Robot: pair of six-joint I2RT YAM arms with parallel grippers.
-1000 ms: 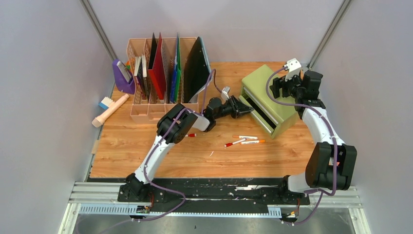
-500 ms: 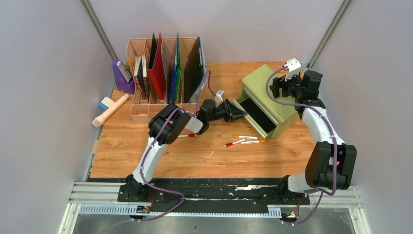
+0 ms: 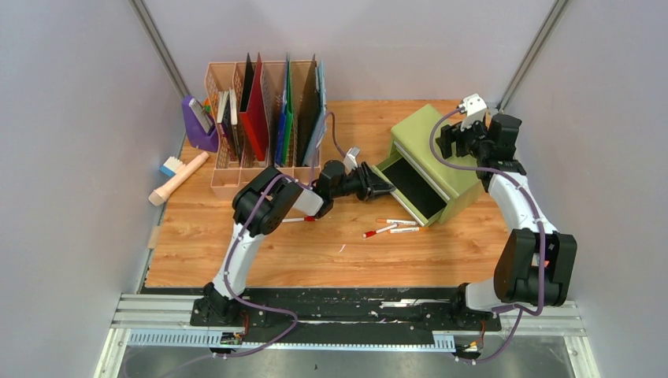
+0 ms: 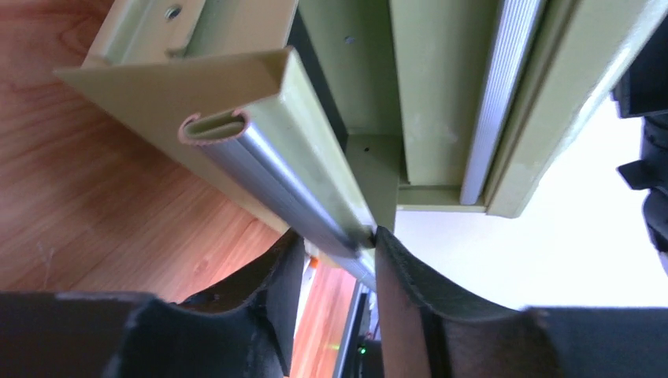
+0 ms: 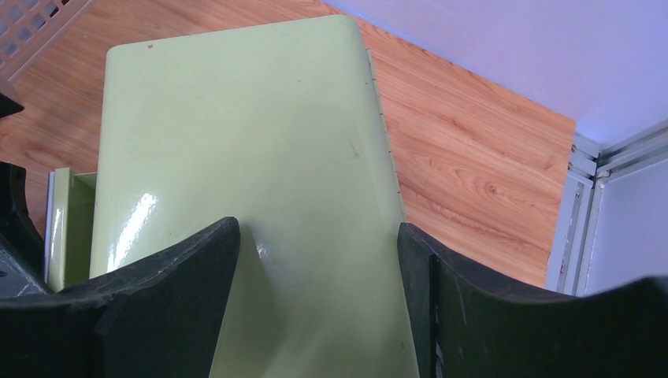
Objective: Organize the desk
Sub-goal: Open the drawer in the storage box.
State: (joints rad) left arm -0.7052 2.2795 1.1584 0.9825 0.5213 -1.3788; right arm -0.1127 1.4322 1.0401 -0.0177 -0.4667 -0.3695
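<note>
Left tool [image 4: 340,236] straddles the drawer handle [image 4: 268,173] just above the desk [image 4: 94,197]; clamped or slack, I cannot tell.

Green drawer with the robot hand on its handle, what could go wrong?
The handle sits just at the fingertips of the left gripper, so it might slip out. The cabinet could slide: the right gripper above it is open, not clamping. The markers near the drawer might get bumped.

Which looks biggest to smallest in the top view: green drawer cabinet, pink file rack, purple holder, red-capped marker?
1. pink file rack
2. green drawer cabinet, close behind
3. purple holder
4. red-capped marker
</note>
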